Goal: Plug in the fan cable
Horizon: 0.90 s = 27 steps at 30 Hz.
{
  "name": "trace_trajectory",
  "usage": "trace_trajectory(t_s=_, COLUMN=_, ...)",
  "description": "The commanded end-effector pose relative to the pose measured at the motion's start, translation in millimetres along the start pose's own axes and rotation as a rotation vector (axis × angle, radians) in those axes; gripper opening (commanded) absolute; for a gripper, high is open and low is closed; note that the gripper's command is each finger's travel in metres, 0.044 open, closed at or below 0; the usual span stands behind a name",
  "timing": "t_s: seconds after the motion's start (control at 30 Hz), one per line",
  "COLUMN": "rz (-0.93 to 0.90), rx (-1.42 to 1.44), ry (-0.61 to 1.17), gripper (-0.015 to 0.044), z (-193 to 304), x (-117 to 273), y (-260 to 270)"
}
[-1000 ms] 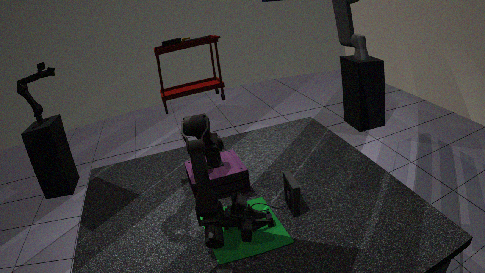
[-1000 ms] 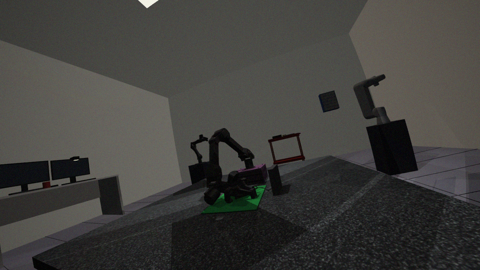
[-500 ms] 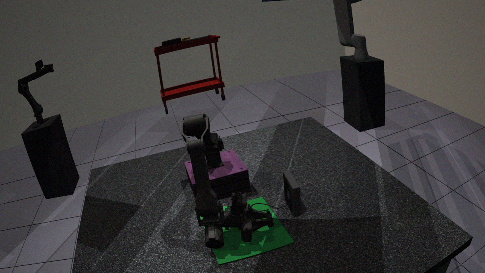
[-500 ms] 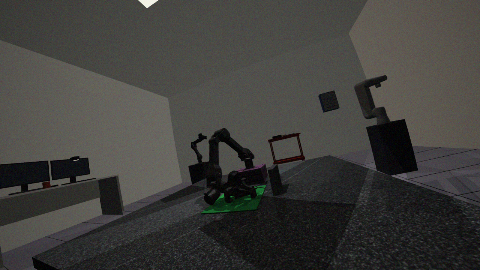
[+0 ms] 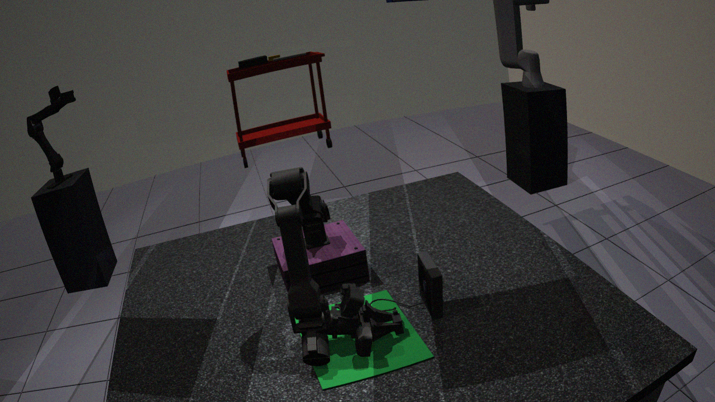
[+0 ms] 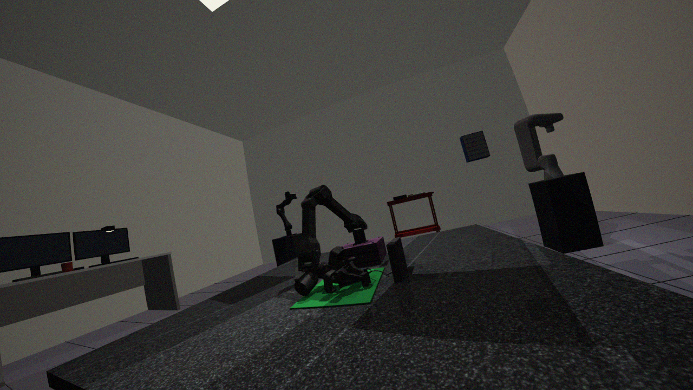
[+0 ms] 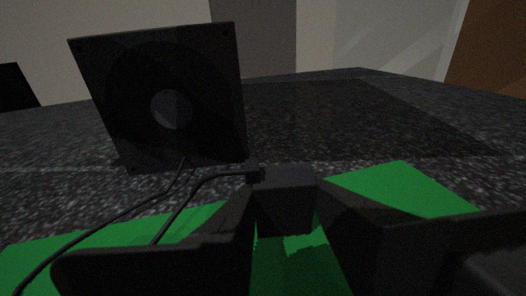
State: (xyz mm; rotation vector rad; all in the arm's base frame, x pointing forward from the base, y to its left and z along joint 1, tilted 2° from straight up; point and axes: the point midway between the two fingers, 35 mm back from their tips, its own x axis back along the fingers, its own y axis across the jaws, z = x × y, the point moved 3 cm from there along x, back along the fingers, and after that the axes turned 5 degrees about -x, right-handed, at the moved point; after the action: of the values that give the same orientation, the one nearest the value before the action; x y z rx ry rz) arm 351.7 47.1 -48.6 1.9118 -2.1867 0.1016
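My gripper is shut on the dark plug, which sits between the fingertips. It is low over the green board, near the edge facing the fan. The black cable leaves the plug's left end in the wrist view and loops back. The dark square fan stands upright on the table beside the board. The four-pin header cannot be made out. Whether the plug touches it is hidden by the fingers and the dark.
The purple base block of the arm stands behind the board. The cable runs low between the fan and the board. The table has a speckled dark top. A red cart and other arms on pedestals stand well away.
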Motion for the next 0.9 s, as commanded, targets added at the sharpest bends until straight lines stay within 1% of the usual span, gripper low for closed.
trace_trajectory(t_s=0.0, rz=0.000, rx=0.000, ry=0.000, gripper=0.0000, z=-0.4, x=0.1, y=0.1)
trace_trajectory(t_s=0.37, rz=0.000, rx=0.000, ry=0.000, gripper=0.0000, z=-0.4, x=0.1, y=0.1)
trace_trajectory(t_s=0.63, rz=0.000, rx=0.000, ry=0.000, gripper=0.0205, z=0.0, x=0.0, y=0.0)
trace_trajectory(t_s=0.87, rz=0.000, rx=0.000, ry=0.000, gripper=0.0205, z=0.0, x=0.0, y=0.0)
